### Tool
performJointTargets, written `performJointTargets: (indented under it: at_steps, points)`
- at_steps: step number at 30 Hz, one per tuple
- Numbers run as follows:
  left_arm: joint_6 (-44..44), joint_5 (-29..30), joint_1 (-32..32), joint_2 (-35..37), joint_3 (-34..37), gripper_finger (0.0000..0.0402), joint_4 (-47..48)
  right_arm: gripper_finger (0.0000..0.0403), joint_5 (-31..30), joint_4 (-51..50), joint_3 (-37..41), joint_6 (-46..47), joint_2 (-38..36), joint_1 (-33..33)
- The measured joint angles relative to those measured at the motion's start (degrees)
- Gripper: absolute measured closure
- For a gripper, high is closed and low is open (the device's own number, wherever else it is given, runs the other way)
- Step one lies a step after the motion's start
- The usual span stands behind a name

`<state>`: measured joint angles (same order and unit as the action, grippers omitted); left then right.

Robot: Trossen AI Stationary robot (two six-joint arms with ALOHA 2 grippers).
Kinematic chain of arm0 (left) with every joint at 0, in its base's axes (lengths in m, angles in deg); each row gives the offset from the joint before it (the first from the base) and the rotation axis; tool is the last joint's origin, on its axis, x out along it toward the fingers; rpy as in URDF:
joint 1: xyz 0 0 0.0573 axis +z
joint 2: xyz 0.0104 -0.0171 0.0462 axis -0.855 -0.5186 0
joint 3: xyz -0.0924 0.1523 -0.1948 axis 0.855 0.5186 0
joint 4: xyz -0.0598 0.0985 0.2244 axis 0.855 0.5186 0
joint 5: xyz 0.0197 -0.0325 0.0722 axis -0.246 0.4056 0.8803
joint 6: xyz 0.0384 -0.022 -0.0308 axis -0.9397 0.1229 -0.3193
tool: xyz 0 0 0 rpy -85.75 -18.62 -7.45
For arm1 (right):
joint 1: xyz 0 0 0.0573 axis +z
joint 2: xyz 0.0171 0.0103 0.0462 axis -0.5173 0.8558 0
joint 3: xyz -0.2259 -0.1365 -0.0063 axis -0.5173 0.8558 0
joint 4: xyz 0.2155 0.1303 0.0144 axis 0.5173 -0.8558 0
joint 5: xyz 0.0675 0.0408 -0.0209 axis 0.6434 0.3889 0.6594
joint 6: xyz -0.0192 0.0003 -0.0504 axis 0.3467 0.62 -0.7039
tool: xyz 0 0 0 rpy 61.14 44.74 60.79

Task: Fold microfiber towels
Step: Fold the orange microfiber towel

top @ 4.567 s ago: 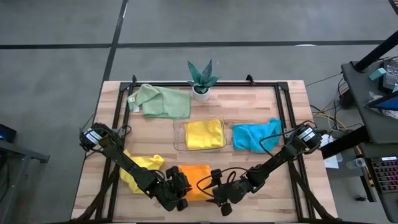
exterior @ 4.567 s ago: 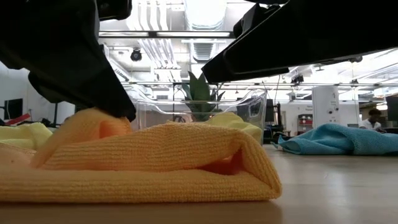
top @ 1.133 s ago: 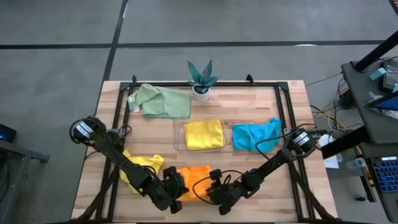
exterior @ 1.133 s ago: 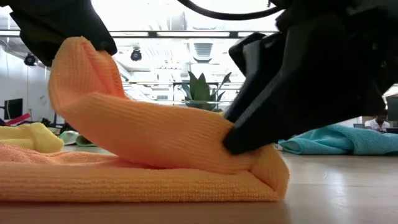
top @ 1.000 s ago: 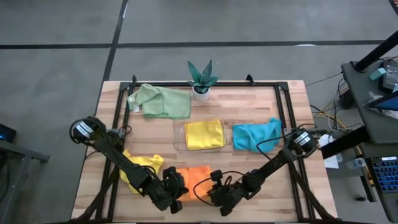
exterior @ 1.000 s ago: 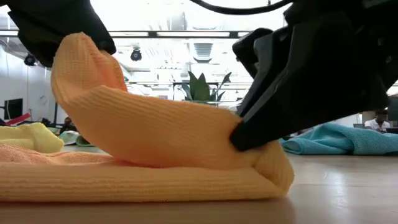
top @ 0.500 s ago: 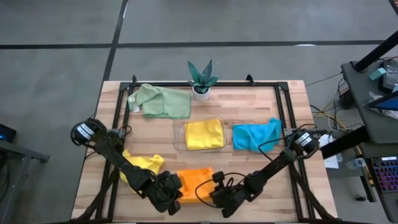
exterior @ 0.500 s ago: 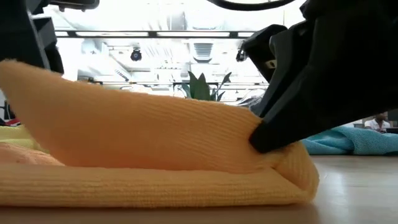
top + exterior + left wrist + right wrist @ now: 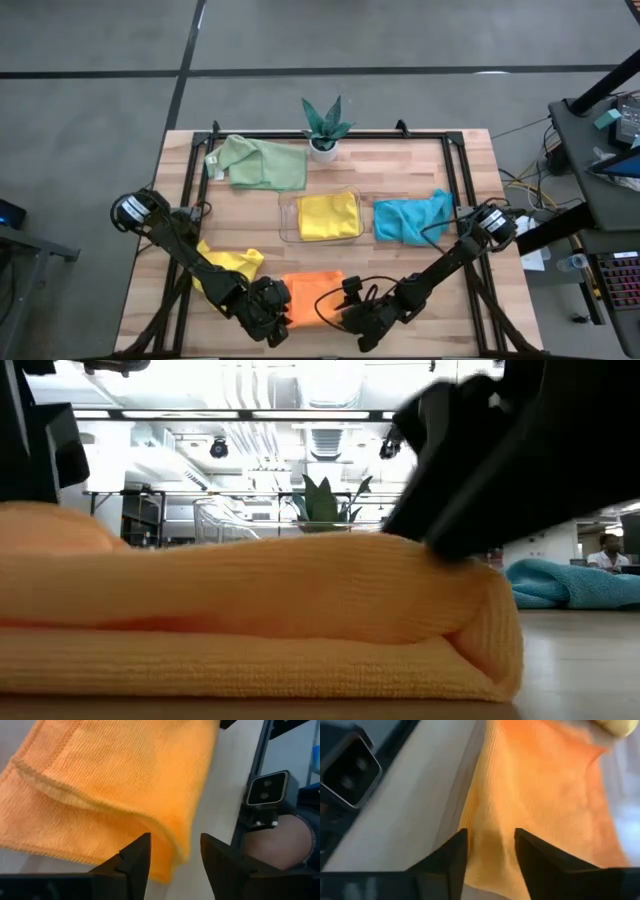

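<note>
The orange towel (image 9: 315, 296) lies folded in two near the table's near edge, its upper layer still bulging above the lower one (image 9: 250, 620). My left gripper (image 9: 283, 306) stands open at the towel's left end, and a folded corner (image 9: 167, 847) lies between its fingers. My right gripper (image 9: 338, 309) stands open at the right end, with the towel's edge (image 9: 487, 840) between its fingers. My left gripper has its fingers on either side of the towel's folded corner (image 9: 172, 845), coming slanting down from the left; whether they touch the cloth I cannot tell. My right gripper straddles the towel's edge (image 9: 490, 832) from the right; I cannot tell whether it touches it.
A yellow towel (image 9: 232, 268) lies crumpled under my left arm. Another yellow one (image 9: 330, 215) sits in the clear tray (image 9: 288, 215) at mid-table. The teal towel (image 9: 410, 218) lies to the tray's right, the pale green one (image 9: 260, 163) at the far left, and a potted plant (image 9: 325, 125) at the far edge.
The orange towel's upper layer, held up in an arch by both grippers a second ago, has come down but still bulges above the lower layer. Both grippers have let go of it and stay at the towel's two ends.
</note>
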<state>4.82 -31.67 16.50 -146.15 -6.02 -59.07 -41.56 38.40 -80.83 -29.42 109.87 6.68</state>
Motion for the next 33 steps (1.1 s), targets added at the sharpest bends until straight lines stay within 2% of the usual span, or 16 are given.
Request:
performJointTargets:
  at_steps: [6, 13, 17, 22, 27, 33]
  points:
    - [1.55, 0.01, 0.88, 0.18, -0.02, 0.0242, 0.04, 0.0200, 0.02, -3.95, 0.07, -2.73, -3.62, 0.22]
    - [4.53, 0.84, 3.81, 0.16, -0.04, 0.0242, 3.61, 0.0193, -2.67, -5.55, 2.34, -11.14, -8.24, -0.69]
    - [4.57, 1.33, 5.89, -0.70, 0.00, 0.0242, 6.13, 0.0193, -4.59, -4.92, 3.92, -10.97, -11.22, -2.93]
    - [5.89, 1.44, 8.17, -1.64, 0.15, 0.0242, 10.80, 0.0193, -4.60, 1.47, 9.07, -9.94, -14.17, -4.44]
    - [5.93, 1.44, 9.35, -2.27, 0.29, 0.0242, 10.54, 0.0193, -4.53, 9.01, 14.03, -9.93, -15.10, -5.26]
    - [5.93, 1.65, 10.12, -3.17, 0.49, 0.0242, 9.97, 0.0193, -4.55, 11.81, 15.97, -9.95, -15.02, -5.54]
